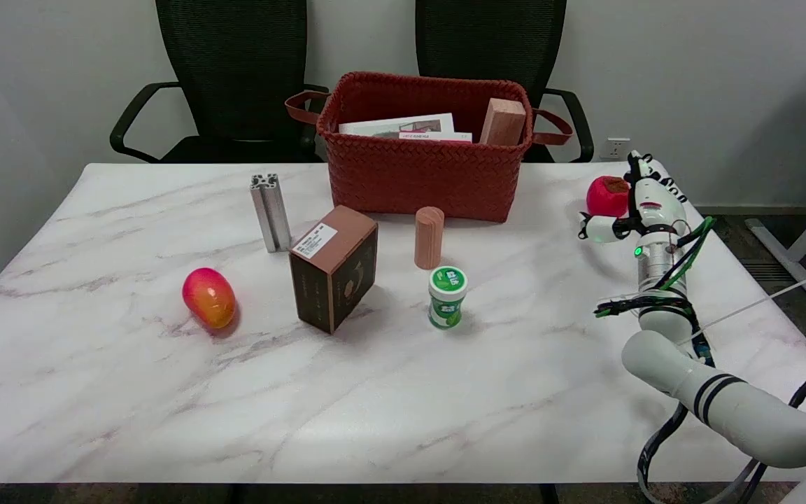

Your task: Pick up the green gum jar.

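While the green gum jar (447, 297) stands upright, well right of it, the right hand (644, 192) hangs with nothing in it, fingers apart.

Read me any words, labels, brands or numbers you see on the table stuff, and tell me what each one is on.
Green gum jar: white lettering on the lid and label, too blurred to read.
Brown box: white sticker with printed lines, too small to read; a faint emblem on its side, not legible.
Printed cards in the red basket: a red strip with small text, unreadable.
Nothing else carries visible text.
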